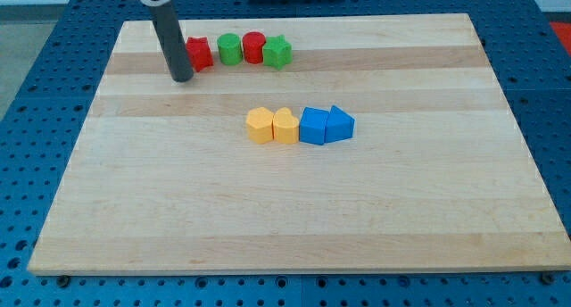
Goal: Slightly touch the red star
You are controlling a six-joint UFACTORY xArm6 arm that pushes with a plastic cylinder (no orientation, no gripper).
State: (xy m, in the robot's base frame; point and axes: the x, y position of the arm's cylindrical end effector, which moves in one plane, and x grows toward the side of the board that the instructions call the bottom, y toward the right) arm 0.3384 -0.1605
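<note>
Jaws: none on this arm; it ends in a plain dark rod, so nothing is open, closed or holding anything.
Camera view, my tip [182, 78]: lower end of the rod, resting on the wooden board [294, 209] near its top-left corner, just at the left side of the red star.
Red star [200, 53]: near the board's top edge, toward the top-left corner; its left part is hidden behind the rod, so tip and star look touching or very nearly so, and I cannot tell which.
Top row: four blocks in a line along the top edge, running from the star toward the view's right.
Green cylinder [231, 49]: just right of the red star, a small gap between them.
Red cylinder [254, 48]: just right of the green cylinder, close beside it.
Green star [277, 52]: right end of the row, touching or almost touching the red cylinder.
Middle row: four blocks side by side near the board's centre, well apart from the top row and from my tip.
Yellow hexagon [260, 126]: left end of the middle row.
Yellow heart [285, 126]: touching the yellow hexagon on its right.
Blue block [314, 126]: right of the heart, touching it; exact shape unclear.
Blue pointed block [339, 123]: right end of the row, pressed against the other blue block.
Surround: blue perforated table [36, 93] showing past all the board's edges.
</note>
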